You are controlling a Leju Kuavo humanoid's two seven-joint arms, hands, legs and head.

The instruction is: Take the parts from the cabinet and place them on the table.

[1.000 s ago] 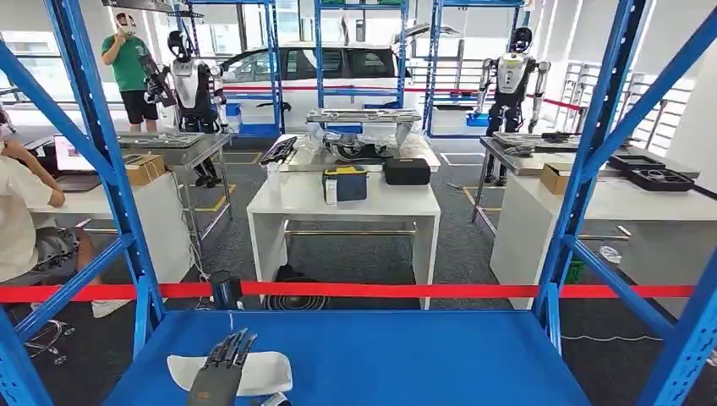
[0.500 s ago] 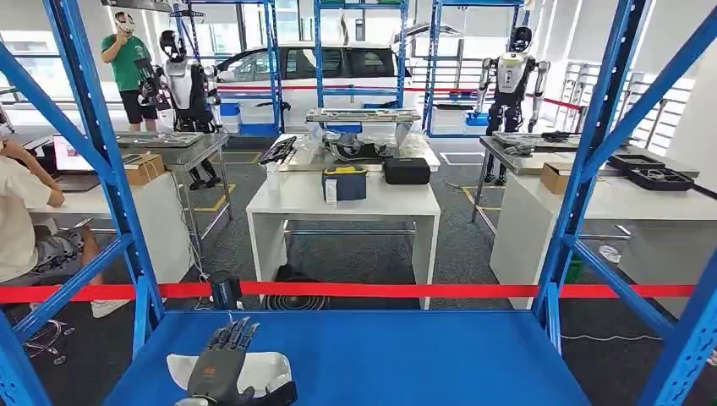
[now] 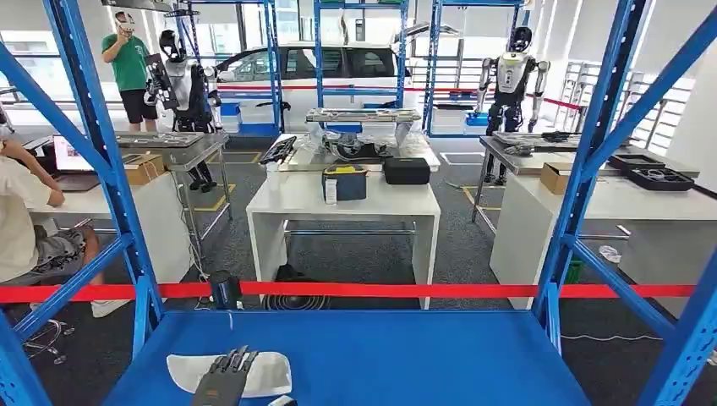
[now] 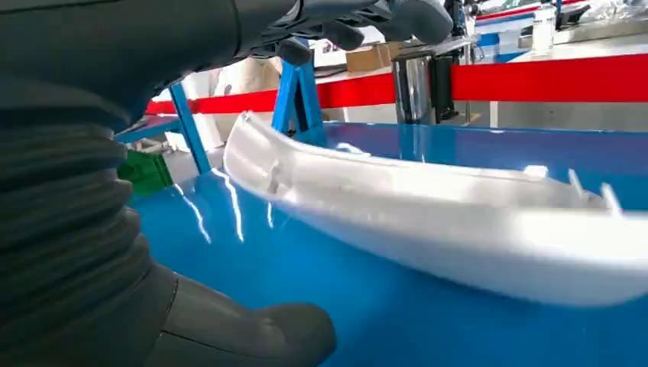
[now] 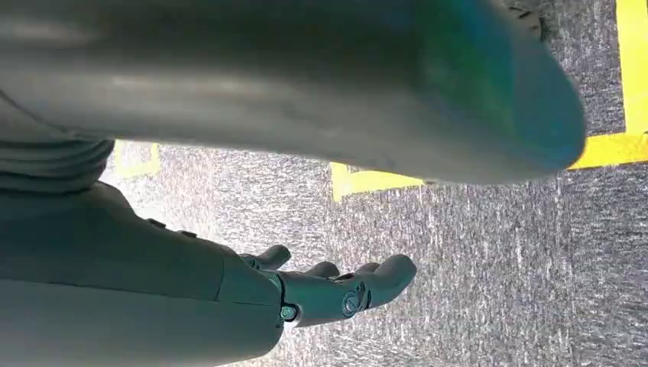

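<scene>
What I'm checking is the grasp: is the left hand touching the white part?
Apart: left wrist view shows blue shelf between the left hand thumb and the white part.

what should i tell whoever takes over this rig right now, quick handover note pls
Left hand: open, fingers stretched over the long white moulded plastic part; thumb low beside it in the left wrist view, no grip visible.
Right hand: hangs at the robot's side above grey carpet, fingers loosely curled, holding nothing.
Part: lies flat on the blue metal cabinet shelf, near its front left corner.
Done: reach to the part.
Left: grip it, lift it out, place it on the table.
</scene>
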